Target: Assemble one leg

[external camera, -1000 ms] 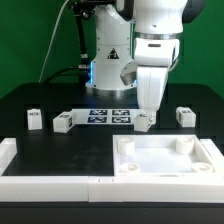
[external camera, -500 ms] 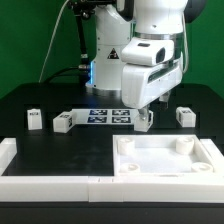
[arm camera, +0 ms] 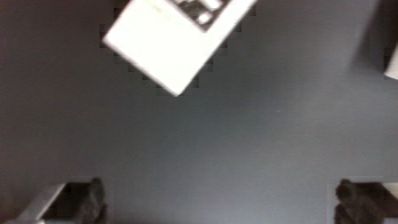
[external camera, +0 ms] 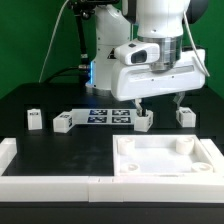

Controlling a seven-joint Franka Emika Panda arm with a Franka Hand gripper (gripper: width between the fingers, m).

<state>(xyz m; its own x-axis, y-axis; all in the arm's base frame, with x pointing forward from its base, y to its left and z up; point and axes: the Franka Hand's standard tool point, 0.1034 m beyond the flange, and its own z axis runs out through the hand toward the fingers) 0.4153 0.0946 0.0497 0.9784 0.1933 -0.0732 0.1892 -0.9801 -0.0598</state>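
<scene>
We see the gripper point(external camera: 160, 101) hanging over the black table point(external camera: 60, 150), its 2 fingers point(arm camera: 71, 200) spread wide with nothing between them. The nearest leg point(external camera: 143, 121) sits on the table below it, just beside the marker board point(external camera: 108, 116) and behind the white panel point(external camera: 165, 160). It is too small for us to tell its long axis. 3 other legs point(external camera: 36, 119) rest apart. In the wrist view, a blurred white tagged block point(arm camera: 164, 45) lies slantwise to the finger line.

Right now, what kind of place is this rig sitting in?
Probably a robotics lab bench: a black table against a green backdrop, a marker board of fiducial tags lying on it, and a Panda arm mounted behind.
</scene>
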